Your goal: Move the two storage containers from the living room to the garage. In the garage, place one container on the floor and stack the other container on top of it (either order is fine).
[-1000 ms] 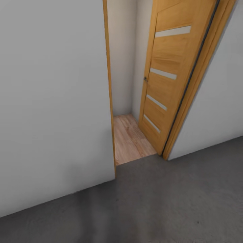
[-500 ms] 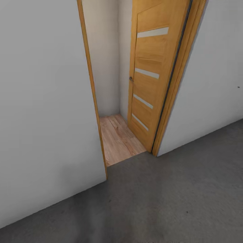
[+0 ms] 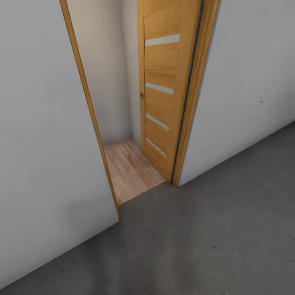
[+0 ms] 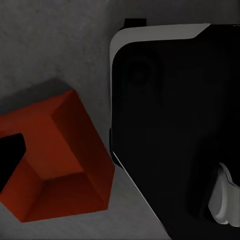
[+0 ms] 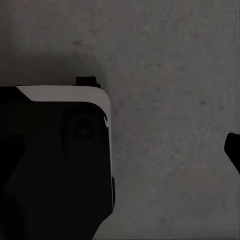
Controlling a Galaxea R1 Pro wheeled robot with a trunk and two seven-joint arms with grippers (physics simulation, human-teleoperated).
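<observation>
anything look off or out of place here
Nothing stands out. The wooden door stands open onto light wood planks, and the left wrist view shows an orange-red storage container over the grey concrete floor, undamaged as far as it shows.

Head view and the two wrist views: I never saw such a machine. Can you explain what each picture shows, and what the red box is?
This is a simulated wheeled robot with two arms. The head camera looks down at a grey floor and an open door, with wood planks beyond. Each wrist camera sits near a gripper, facing the floor; the black shape seems the robot's own body. The left one shows a red container with a dark finger at its edge; whether it is gripped, I cannot tell.
</observation>
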